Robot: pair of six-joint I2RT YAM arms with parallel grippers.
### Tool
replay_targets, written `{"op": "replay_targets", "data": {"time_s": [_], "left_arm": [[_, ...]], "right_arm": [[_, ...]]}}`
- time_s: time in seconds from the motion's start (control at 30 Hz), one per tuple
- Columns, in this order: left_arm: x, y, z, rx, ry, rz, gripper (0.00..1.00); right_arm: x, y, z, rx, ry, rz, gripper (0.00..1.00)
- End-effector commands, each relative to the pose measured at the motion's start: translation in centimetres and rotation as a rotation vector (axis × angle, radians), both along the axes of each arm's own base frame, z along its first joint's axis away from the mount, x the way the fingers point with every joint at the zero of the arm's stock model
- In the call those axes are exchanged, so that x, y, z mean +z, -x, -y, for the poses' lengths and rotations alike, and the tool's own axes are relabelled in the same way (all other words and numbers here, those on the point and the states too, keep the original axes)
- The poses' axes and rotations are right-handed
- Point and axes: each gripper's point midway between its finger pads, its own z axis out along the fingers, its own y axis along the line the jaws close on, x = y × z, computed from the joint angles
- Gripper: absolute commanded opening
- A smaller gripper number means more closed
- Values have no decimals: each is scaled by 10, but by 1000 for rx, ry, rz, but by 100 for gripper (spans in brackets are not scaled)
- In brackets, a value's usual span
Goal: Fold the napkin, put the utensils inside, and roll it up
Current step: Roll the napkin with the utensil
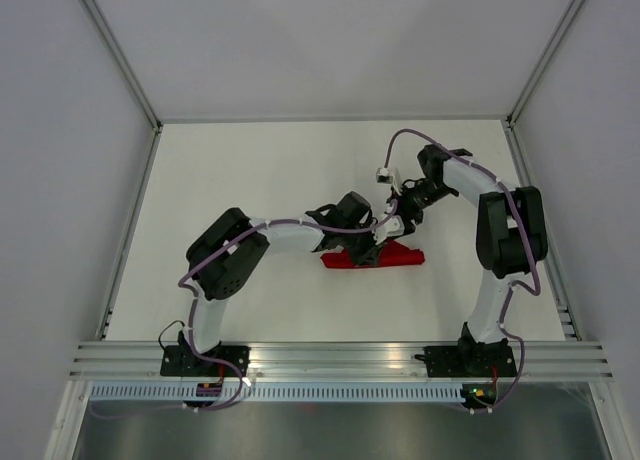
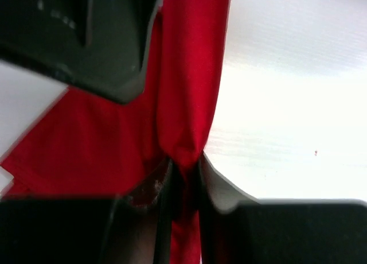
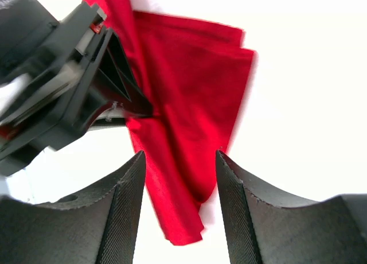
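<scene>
Stretches left arm from its base, elbow cocked out to the left, forearm running rightward over the surface. Clamps left pincer narrow on a bunched fold of the napkin, fingers pressed against the cloth from both sides. Arches right arm high, forearm doubling back leftward, wrist tipped down. Hangs right pincer just beside the left one, jaws spread wide, gripping nothing.

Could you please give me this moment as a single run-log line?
left pincer: shut on napkin | right pincer: open, over napkin | napkin: one part lifted, rest on table
</scene>
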Motion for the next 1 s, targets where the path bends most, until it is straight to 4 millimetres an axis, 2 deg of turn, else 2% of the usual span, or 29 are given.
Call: {"op": "replay_targets", "data": {"time_s": [0.0,0.03,0.07,0.1,0.17,0.2,0.23,0.27,0.37,0.53,0.6,0.67,0.7,0.77,0.8,0.83,0.9,0.97], "left_arm": [[-40,28,-32,19,-132,-284,2],[-40,27,-32,20,-133,-307,2],[-41,27,-37,26,-144,-345,2],[-42,27,-34,15,-134,-378,2],[-45,26,-39,28,-147,-428,2],[-44,26,-36,21,-138,-457,2],[-46,25,-37,25,-138,-474,2],[-44,21,-39,35,-135,-492,2],[-43,17,-40,48,-122,-533,2],[-40,10,-40,79,-120,-540,2],[-39,7,-39,98,-130,-534,2],[-40,7,-39,104,-134,-538,2],[-40,6,-40,111,-135,-537,2],[-41,5,-40,120,-142,-538,2],[-42,5,-41,124,-144,-543,2],[-41,5,-40,125,-143,-543,2],[-40,4,-40,129,-140,-550,2],[-39,5,-40,125,-132,-581,2]], "right_arm": [[34,-14,-4,-48,-90,166,58],[29,-14,-2,-67,-87,192,58],[39,-15,0,-79,-91,244,58],[41,-15,1,-92,-91,269,58],[42,-10,3,-109,-90,331,59],[33,-1,5,-121,-82,318,59],[39,-9,8,-137,-77,387,59],[39,-8,9,-160,-73,391,60],[30,-14,17,-237,-26,421,62],[12,-46,39,-393,105,436,64],[9,-57,42,-423,121,403,63],[8,-71,54,-482,136,380,64],[18,-80,54,-484,123,372,64],[15,-90,64,-521,111,327,64],[26,-103,67,-537,101,346,64],[24,-101,68,-532,89,312,64],[33,-103,68,-525,48,309,64],[43,-96,64,-484,16,339,64]]}}
